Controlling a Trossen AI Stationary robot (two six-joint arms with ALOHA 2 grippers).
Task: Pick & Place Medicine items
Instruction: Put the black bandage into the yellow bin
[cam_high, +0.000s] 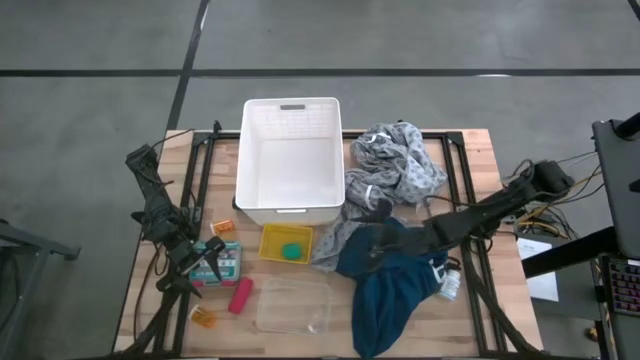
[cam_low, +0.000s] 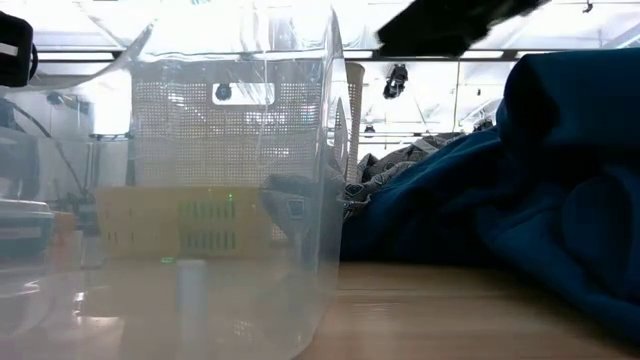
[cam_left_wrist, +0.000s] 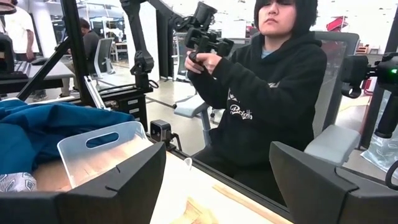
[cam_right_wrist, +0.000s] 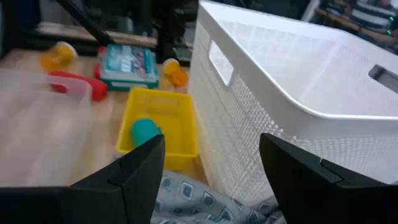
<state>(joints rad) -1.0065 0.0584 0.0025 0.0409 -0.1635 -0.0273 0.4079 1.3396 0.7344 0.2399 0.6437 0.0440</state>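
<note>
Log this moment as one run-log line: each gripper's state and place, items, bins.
left gripper: open, over teal box | right gripper: open, above grey cloth | white bin: holds nothing | pink cylinder: on table

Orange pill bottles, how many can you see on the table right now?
2. One orange pill bottle lies beside the white bin's near-left corner, behind the teal box. The other bottle lies near the table's front-left edge. More may be hidden under the cloths.
</note>
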